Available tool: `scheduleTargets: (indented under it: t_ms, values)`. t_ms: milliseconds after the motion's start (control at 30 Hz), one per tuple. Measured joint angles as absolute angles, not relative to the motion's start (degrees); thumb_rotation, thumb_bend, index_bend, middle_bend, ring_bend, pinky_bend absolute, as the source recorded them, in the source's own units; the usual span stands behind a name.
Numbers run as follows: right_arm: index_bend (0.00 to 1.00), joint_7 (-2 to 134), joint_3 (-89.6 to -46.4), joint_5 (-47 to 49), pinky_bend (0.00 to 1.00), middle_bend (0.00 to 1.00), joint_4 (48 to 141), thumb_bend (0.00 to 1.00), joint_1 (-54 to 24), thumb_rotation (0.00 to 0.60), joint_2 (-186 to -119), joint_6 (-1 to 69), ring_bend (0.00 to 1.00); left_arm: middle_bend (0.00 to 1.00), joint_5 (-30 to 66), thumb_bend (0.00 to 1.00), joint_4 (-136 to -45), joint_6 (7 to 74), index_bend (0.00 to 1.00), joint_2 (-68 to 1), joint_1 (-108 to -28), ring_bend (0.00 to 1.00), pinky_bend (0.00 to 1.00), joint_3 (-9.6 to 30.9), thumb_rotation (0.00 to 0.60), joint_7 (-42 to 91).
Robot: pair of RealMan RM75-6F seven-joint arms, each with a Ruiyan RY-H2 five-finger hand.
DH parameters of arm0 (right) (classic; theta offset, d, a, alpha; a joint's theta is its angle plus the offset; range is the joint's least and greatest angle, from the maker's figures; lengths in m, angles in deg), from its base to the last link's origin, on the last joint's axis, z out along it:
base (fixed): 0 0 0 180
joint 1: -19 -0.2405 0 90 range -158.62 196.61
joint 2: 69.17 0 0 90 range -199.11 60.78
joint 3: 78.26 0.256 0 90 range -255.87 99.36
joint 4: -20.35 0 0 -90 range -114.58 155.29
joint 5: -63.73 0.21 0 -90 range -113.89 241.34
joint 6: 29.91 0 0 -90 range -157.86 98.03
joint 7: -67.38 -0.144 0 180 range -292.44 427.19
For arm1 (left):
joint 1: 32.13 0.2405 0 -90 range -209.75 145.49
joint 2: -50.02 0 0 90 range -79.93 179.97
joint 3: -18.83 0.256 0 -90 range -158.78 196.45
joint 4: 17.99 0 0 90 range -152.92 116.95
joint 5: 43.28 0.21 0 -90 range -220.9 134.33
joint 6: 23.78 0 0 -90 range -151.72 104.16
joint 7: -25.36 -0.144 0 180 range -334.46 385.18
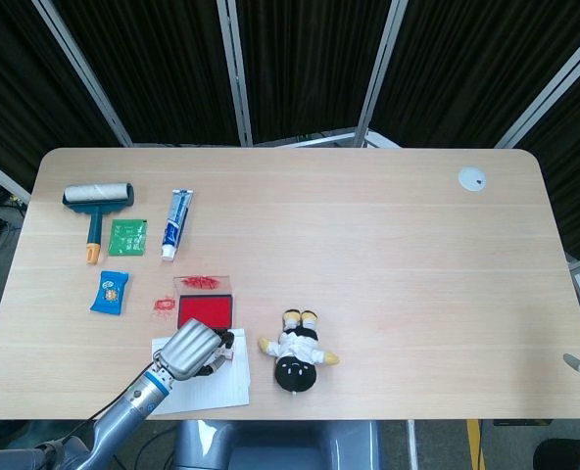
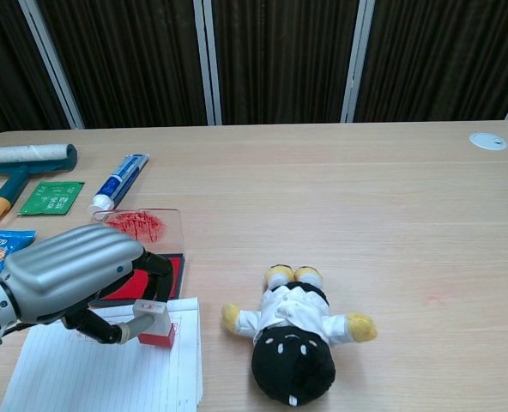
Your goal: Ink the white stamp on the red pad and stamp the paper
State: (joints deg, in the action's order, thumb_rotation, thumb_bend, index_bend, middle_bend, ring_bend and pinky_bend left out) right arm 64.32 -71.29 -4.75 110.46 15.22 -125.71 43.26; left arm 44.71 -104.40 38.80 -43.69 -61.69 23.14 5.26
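The left hand (image 2: 69, 279) pinches the stamp (image 2: 156, 324) upright, its red face down on the paper (image 2: 108, 378) near the sheet's upper right corner. The pad (image 1: 206, 311) lies just beyond the paper's far edge. The right hand is far from the paper, so any pressing or lifting falls to the left.

table (image 1: 388, 255) | on it: paper (image 1: 221, 387), red pad (image 1: 205, 311), doll (image 1: 297, 357), toothpaste (image 1: 176, 223)

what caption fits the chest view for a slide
Left hand holds the white stamp on the lined paper, red ink pad just behind.
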Motion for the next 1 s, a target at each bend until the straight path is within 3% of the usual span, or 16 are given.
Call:
scheduleTargets:
  t_ms: [1000]
  values:
    - [0.0, 64.48, -71.26, -4.25, 0.0, 0.0, 110.44, 0.0, 15.03, 0.6, -125.64, 42.61, 0.0, 0.55, 47.42, 0.44, -95.8, 38.69, 0.56, -48.55, -60.45, 0.81, 0.84, 24.85, 0.6, 9.43]
